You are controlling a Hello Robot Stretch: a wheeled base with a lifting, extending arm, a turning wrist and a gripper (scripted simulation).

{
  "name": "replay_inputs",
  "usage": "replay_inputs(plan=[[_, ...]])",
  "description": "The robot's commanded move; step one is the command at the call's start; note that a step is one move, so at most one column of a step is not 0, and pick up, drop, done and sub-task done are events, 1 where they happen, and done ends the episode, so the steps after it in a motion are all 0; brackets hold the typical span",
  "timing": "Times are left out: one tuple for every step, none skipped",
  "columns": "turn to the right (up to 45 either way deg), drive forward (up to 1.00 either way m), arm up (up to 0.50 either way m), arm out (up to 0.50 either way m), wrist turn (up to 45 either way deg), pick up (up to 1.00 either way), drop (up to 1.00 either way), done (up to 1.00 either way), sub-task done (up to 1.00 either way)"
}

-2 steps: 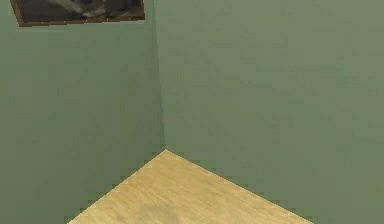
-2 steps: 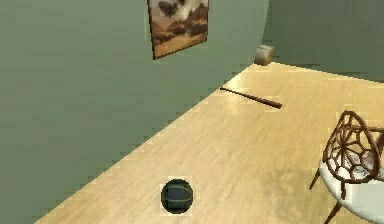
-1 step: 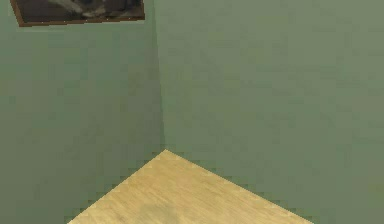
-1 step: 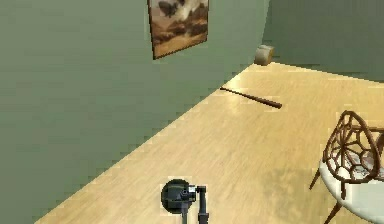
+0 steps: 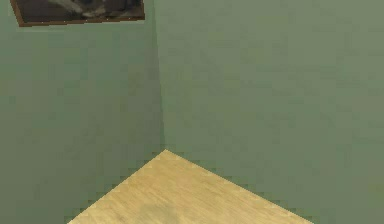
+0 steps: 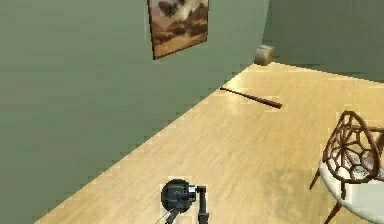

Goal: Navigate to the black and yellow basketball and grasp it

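Fwd view: green wall [image 5: 260, 90] corner, wood floor [image 5: 180, 195], picture [image 5: 80, 10] at top left. Arm side view: end effector [image 6: 172, 210] low at bottom centre w/ floor behind; can't tell its grip or whether it holds anything. Chair [image 6: 352, 155] at right, thin dark stick [image 6: 250, 96] on floor farther out, small tan object [image 6: 264, 54] by the far wall, framed print [image 6: 179, 25] hung on green wall.
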Motion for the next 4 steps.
replay_inputs(plan=[[0.0, 0.00, 0.00, 0.00, 45.0, 0.00, 0.00, 0.00, 0.00], [0.0, 0.00, 0.00, 0.00, 45.0, 0.00, 0.00, 0.00, 0.00], [0.0, 0.00, 0.00, 0.00, 27.0, 0.00, 0.00, 0.00, 0.00], [0.0, 0.00, -0.30, 0.00, 0.0, 0.00, 0.00, 0.00, 0.00]])
